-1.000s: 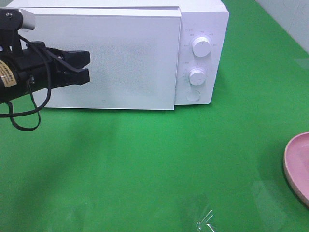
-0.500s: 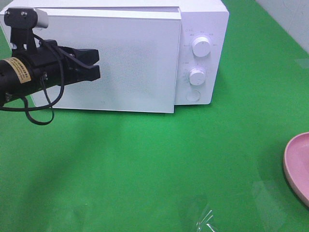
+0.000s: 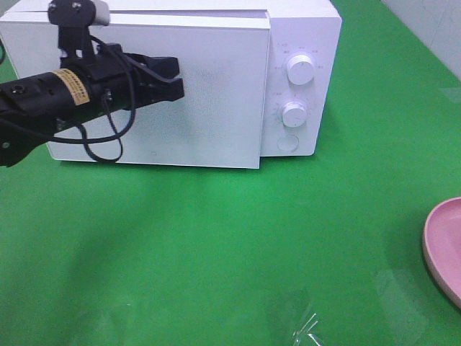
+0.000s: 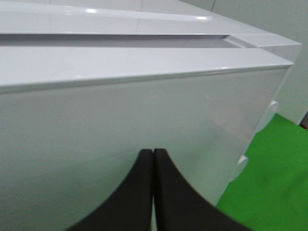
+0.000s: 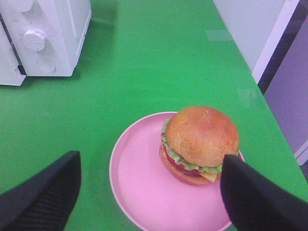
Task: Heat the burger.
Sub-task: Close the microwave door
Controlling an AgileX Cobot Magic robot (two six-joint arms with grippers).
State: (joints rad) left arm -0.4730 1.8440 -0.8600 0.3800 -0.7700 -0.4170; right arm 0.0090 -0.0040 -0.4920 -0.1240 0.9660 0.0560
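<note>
The burger (image 5: 202,139), with a golden bun, lettuce and tomato, sits on a pink plate (image 5: 139,187) in the right wrist view. My right gripper (image 5: 151,161) hovers open above the plate, with the burger just inside its right finger (image 5: 260,197) and not gripped. In the high view the burger is out of frame and only the plate's edge (image 3: 445,249) shows at the right. My left gripper (image 3: 176,79) is shut and empty in front of the white microwave's door (image 3: 216,108), near its upper middle. Its closed fingertips (image 4: 153,153) point at the door (image 4: 120,115).
The microwave's two knobs (image 3: 300,69) (image 3: 294,114) and round button (image 3: 288,143) are on its right panel. A narrow gap runs along the door's top (image 4: 120,41). Green tabletop (image 3: 230,245) spreads in front. A scrap of clear film (image 3: 306,328) lies near the front edge.
My left arm has moved right and slightly up across the front of the microwave door, still shut. The plate has not moved.
</note>
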